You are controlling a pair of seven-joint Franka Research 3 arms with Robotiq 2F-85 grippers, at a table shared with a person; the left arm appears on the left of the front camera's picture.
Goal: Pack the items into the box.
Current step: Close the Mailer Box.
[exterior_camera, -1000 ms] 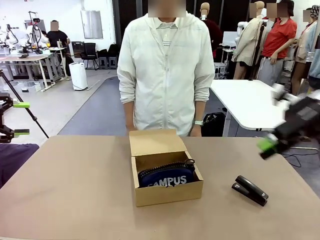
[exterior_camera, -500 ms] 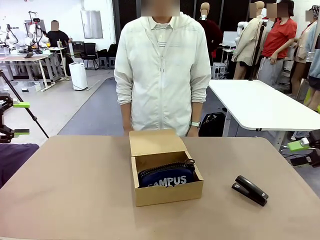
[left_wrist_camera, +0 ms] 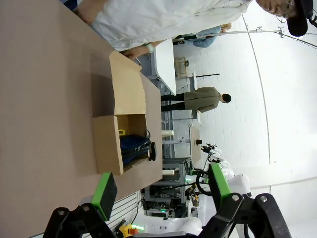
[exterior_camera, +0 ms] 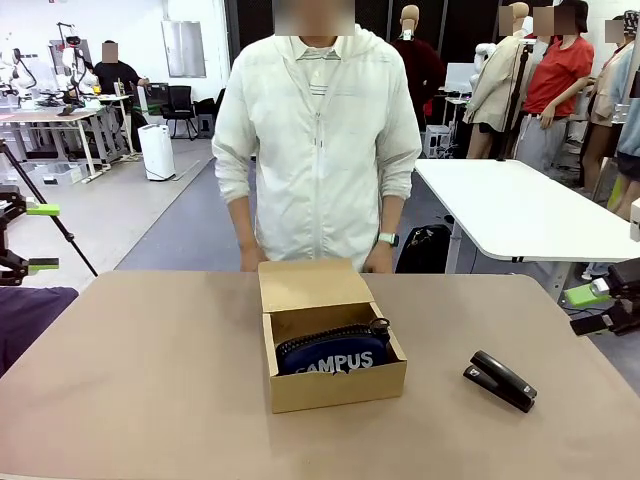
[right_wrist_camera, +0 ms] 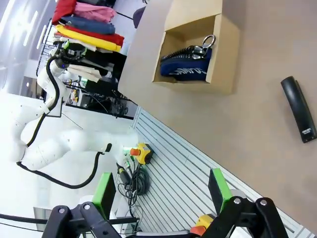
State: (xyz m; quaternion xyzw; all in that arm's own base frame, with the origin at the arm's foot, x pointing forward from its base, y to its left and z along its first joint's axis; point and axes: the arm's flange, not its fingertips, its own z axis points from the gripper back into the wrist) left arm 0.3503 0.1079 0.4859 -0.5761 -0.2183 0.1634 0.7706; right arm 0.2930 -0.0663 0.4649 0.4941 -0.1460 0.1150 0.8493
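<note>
The brown cardboard box (exterior_camera: pixel 335 390) stands mid-table with its flap lid (exterior_camera: pixel 305 285) open toward the person. Inside lies the navy CAMPUS pouch (exterior_camera: pixel 333 352), its zip ring at the right. In the left wrist view, the box (left_wrist_camera: pixel 106 144) holds the pouch (left_wrist_camera: pixel 133 148), and a yellow sliver (left_wrist_camera: pixel 121 132) beside it looks like the utility knife. My left gripper (exterior_camera: pixel 40 238) hangs open off the table's left edge. My right gripper (exterior_camera: pixel 595 308) is open past the right edge, well away from the box (right_wrist_camera: pixel 223 54) and pouch (right_wrist_camera: pixel 184 64).
A black stapler (exterior_camera: pixel 500 380) lies on the table right of the box, also seen in the right wrist view (right_wrist_camera: pixel 298 115). A person in a white jacket stands at the far edge, hands (exterior_camera: pixel 378 262) just behind the lid. A white table (exterior_camera: pixel 510 210) is behind right.
My right gripper has drawn back from above the table's right side to beyond its right edge and lower. The person has shifted slightly left. Box, pouch and stapler have not moved.
</note>
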